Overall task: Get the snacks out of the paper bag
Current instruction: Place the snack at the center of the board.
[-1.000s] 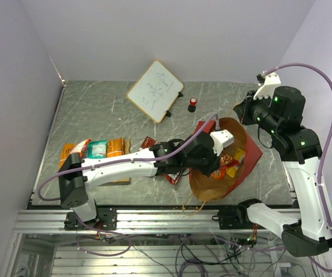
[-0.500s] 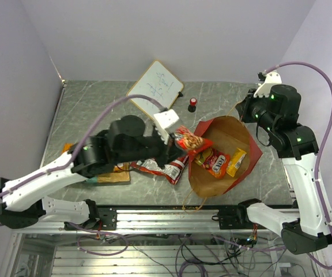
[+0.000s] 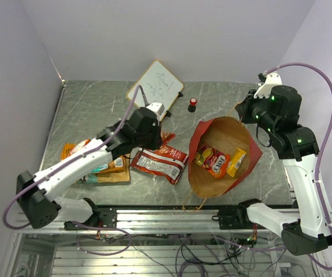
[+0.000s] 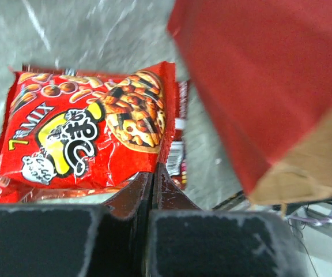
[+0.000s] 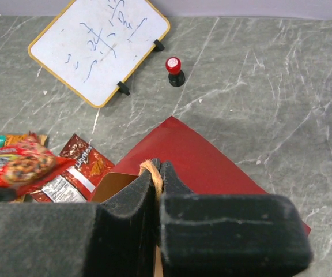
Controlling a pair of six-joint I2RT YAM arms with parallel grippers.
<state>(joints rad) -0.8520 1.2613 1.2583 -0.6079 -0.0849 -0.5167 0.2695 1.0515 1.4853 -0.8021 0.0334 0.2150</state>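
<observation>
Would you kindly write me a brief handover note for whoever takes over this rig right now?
Left claw: shut on the edge of the red mix packet, outside the paper bag, not yet set down.
Right claw: shut on the bag's twisted handle.
Done: a dark red packet lies on the table; more packets lie at its left side.
Left: a red-orange packet and a yellow packet are in the bag.

White arms (image 3: pixel 79 164) with black joints (image 3: pixel 140 127), green lights (image 3: pixel 274 99), purple cables (image 3: pixel 300 63).
</observation>
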